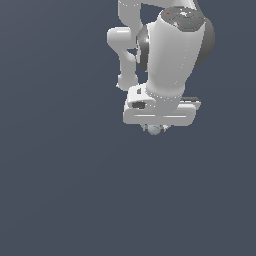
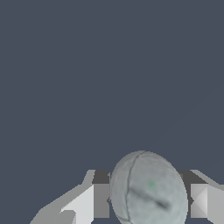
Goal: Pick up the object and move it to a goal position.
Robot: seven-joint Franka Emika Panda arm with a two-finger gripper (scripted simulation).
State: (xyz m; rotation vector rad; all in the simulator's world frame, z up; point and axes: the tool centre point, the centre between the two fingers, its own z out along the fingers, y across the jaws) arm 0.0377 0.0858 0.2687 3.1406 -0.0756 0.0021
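The object is a small pale grey-green ball (image 1: 154, 129), peeking out just under the white gripper body in the exterior view. In the wrist view the ball (image 2: 148, 190) looks large and sits between the two fingers (image 2: 100, 199), which touch its sides. My gripper (image 1: 155, 128) is shut on the ball. The arm hangs down from the top of the exterior view and hides most of the fingers. No goal marker shows in either view.
A plain dark blue-grey surface (image 1: 60, 190) fills both views. Nothing else shows around the gripper.
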